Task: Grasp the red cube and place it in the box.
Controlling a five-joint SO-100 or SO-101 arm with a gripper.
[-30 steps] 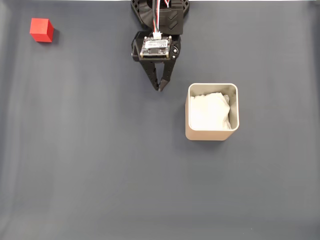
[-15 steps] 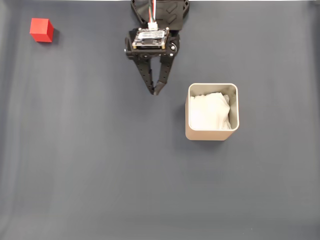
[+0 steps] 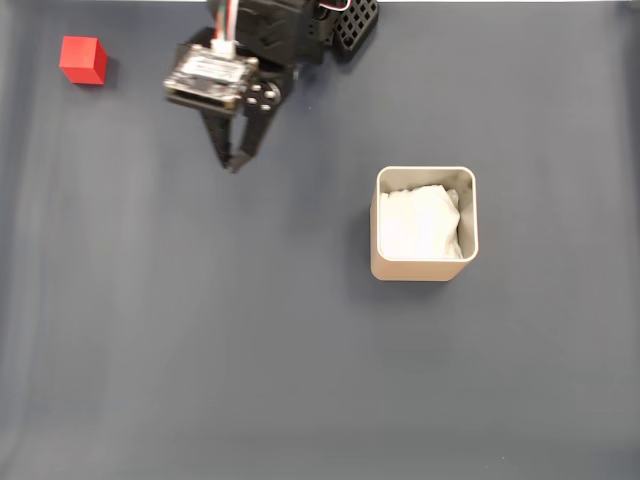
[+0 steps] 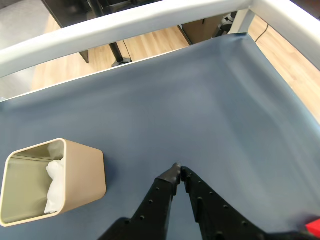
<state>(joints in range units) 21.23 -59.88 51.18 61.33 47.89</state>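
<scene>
Arm reaches in from the bench's far edge, angled toward the cube in the far-left corner; claw closed, empty. Box right of centre.

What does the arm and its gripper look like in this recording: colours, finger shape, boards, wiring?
The arm is black plastic, with a honeycomb-patterned part near its base. The gripper has two slim black fingers tapering to a point, dotted with small holes. A bare circuit board sits on the wrist, with red and white wires plugged into a white connector.
</scene>
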